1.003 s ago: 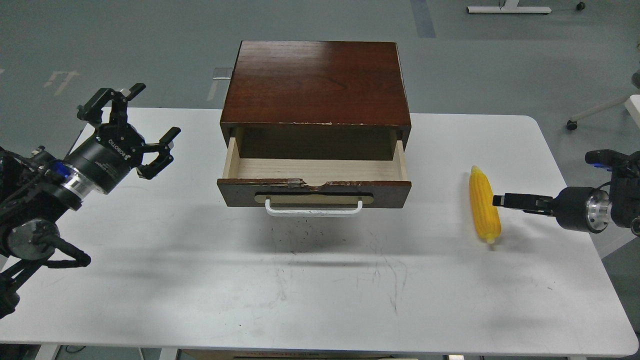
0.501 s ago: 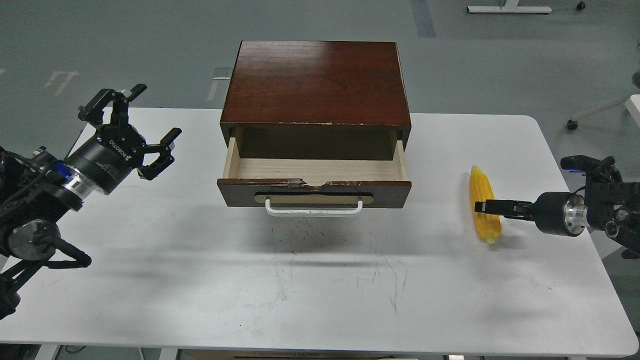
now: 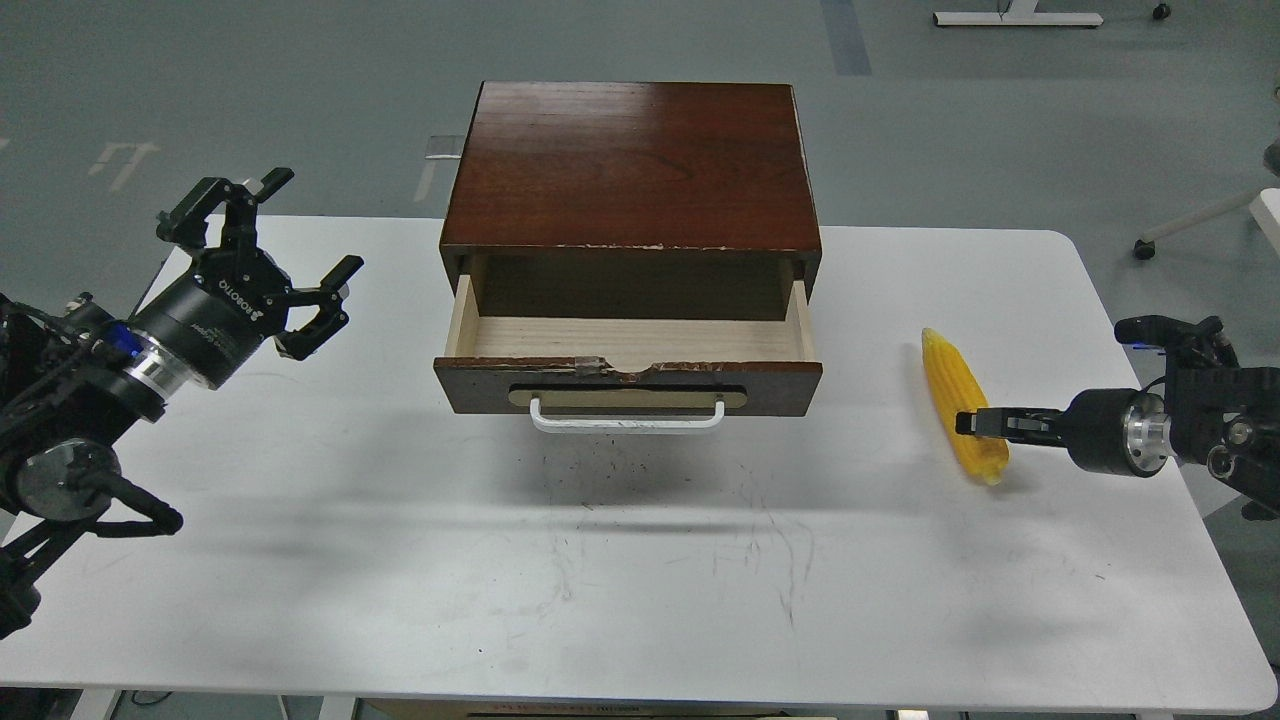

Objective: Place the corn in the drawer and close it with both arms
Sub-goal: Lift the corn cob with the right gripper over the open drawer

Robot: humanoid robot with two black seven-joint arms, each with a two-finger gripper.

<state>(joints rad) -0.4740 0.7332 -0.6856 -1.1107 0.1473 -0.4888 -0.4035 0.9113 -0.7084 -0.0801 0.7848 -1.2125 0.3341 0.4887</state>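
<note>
Sitting at about 3 o'clock on the white surface [image 3: 640, 600], the corn [image 3: 962, 405] lies with its tapered tip pointing up toward 11 and its fat end near the right end effector [image 3: 966, 423]. That end effector comes in flat from the right edge and its tip overlaps the lower part of the cob — seen edge-on and dark, so I honestly can't tell if the fingers are apart or pinched on it.

Over at 9 o'clock the left end effector [image 3: 262, 255] hangs above the surface's left edge with its fingers spread wide, holding nothing, well apart from everything else.

The drawer [image 3: 628, 385] is pulled out of the dark cabinet [image 3: 630, 165] at 12 o'clock, pale wood inside on show, chipped top edge along the front, white handle [image 3: 627, 417] facing 6.

Plenty of bare surface between the corn and the drawer's right corner, and the whole near half toward 6 o'clock is open — just scuff marks there.
</note>
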